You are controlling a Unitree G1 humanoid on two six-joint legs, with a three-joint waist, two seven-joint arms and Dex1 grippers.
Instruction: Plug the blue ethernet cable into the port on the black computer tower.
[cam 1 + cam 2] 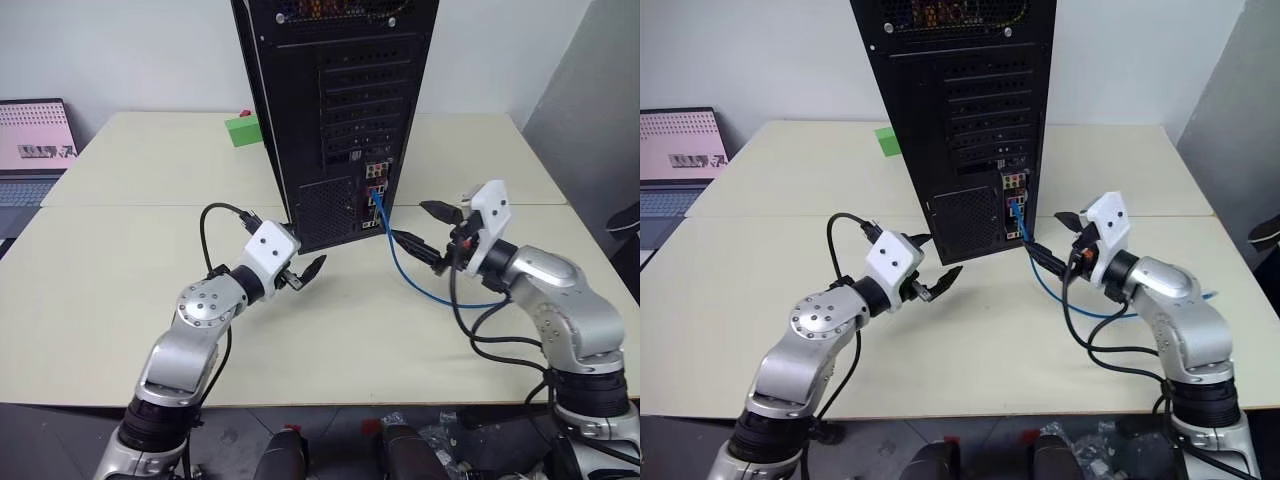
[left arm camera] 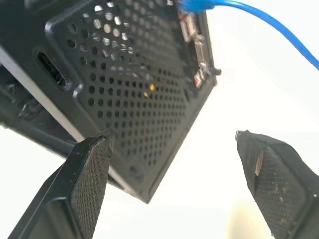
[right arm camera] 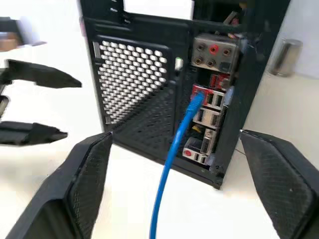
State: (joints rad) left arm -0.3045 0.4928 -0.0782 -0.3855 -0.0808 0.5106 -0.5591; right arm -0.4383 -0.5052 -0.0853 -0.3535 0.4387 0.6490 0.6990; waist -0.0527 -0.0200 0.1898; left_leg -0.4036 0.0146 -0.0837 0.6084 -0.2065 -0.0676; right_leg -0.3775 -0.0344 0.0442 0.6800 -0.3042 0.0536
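While both tools gape empty | blue ethernet cable [image 1: 400, 262] plugged into port [image 1: 377, 199], beside right tool [image 1: 428, 238]

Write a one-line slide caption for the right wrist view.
Blue ethernet cable plugged into the black computer tower's port, right gripper open around it.

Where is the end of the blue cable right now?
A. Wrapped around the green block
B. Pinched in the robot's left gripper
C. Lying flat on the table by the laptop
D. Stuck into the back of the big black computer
D. The blue ethernet cable runs up into the port on the back of the black computer tower, and both the left gripper and the right gripper are open, holding nothing.
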